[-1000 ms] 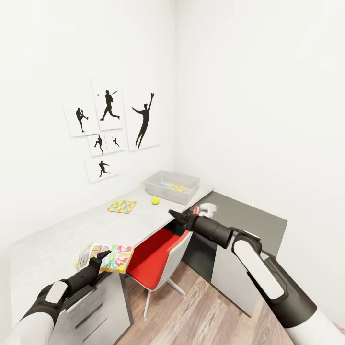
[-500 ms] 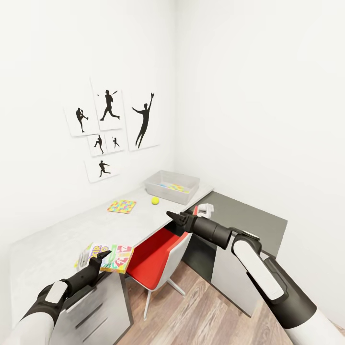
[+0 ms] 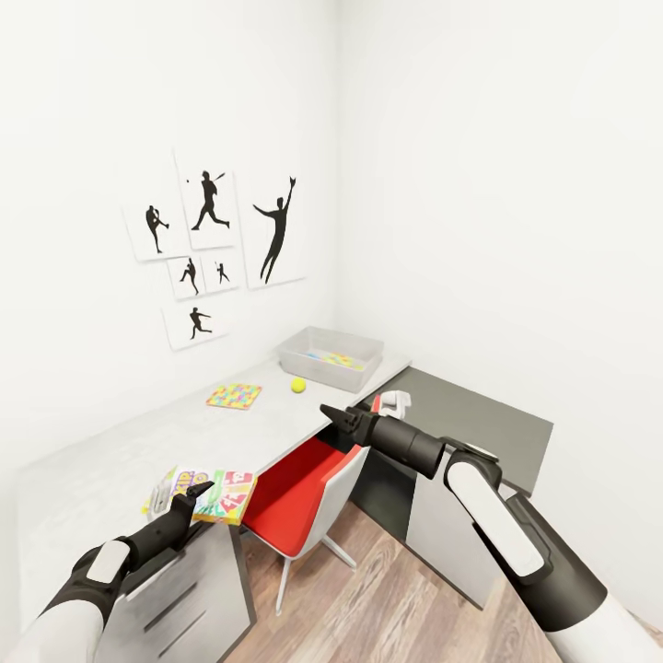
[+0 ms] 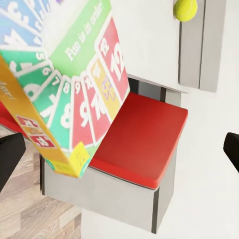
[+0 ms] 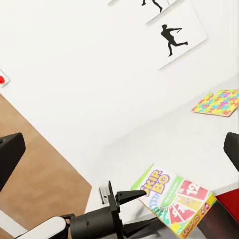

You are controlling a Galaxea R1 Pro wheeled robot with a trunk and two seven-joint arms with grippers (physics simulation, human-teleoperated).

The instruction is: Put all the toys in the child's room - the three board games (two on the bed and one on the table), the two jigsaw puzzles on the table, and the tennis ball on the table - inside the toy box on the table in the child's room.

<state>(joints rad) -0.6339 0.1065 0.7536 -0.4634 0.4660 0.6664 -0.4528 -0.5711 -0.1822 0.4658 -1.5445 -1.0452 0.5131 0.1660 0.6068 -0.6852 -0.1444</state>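
The grey toy box (image 3: 318,350) stands at the far end of the table (image 3: 110,460), with a mosaic jigsaw puzzle (image 3: 338,361) inside it. In front of the box lies the tennis ball (image 3: 298,386) (image 4: 185,9). A second jigsaw puzzle (image 3: 234,397) (image 5: 219,102) lies flat further left. The Skip-Bo board game (image 3: 221,494) (image 4: 64,99) (image 5: 174,199) sits at the table's near edge. My left gripper (image 3: 191,495) (image 4: 121,154) hovers open at its near side, not touching it. My right gripper (image 3: 330,417) (image 5: 119,152) hangs open over the chair, short of the ball.
A red-seated chair (image 3: 299,488) is tucked under the table between my arms. A lower dark grey unit (image 3: 479,414) with a small white object (image 3: 396,401) stands to the right. Grey drawers (image 3: 184,589) sit below the left gripper. Wood floor (image 3: 387,599) lies beyond.
My right gripper has shifted slightly left and down over the chair, then held still. The left arm and the toys have not moved.
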